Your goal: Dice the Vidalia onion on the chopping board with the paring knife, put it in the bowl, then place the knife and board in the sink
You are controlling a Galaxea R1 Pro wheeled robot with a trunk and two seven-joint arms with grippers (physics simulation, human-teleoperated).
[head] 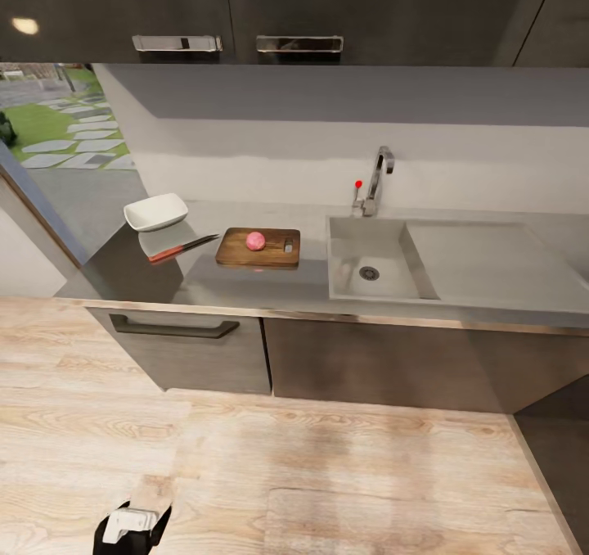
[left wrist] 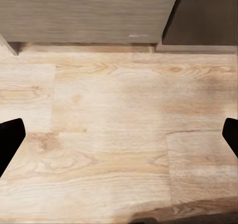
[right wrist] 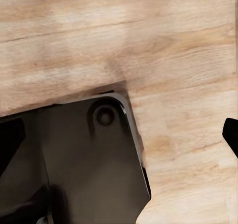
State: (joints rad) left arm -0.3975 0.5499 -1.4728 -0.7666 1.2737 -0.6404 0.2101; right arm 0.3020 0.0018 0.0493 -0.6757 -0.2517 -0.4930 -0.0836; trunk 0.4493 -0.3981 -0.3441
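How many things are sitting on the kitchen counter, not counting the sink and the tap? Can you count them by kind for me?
Bowl: 1
Paring knife: 1
Chopping board: 1
Onion, on the chopping board: 1
Total: 4

This is a home kitchen: a long light-grey counter (head: 245, 289) holds a recessed sink (head: 384, 248) with a chrome faucet (head: 378, 180), above grey cabinets (head: 368, 363). Dark wall cupboards (head: 245, 6) hang overhead, pale wood flooring (head: 327, 473) runs below, and a garden (head: 49, 125) shows outside.
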